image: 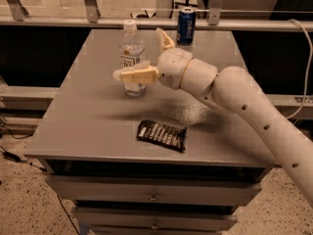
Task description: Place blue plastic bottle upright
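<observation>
A lab-like workspace: grey metal drawer cabinet (88, 126), speckled floor (19, 195), metal railing (73, 21). The cream gripper (139, 54) hangs over the cabinet top.
</observation>
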`<state>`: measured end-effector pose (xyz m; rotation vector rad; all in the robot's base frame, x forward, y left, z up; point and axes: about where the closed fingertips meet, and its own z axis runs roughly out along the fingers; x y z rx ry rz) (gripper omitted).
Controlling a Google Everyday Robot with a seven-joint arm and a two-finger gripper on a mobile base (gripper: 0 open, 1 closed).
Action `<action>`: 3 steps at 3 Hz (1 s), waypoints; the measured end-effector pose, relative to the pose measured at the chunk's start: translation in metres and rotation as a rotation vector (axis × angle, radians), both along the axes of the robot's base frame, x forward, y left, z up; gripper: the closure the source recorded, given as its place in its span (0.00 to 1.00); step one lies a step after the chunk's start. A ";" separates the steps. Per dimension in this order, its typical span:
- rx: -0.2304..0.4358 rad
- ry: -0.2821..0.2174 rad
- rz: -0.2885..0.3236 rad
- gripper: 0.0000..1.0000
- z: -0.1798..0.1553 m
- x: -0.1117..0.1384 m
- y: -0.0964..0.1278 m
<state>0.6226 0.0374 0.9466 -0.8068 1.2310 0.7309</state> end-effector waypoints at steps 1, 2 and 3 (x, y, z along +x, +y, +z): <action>-0.080 0.042 -0.011 0.00 0.004 -0.003 -0.023; -0.203 0.096 -0.020 0.00 0.010 -0.028 -0.055; -0.203 0.096 -0.020 0.00 0.010 -0.028 -0.055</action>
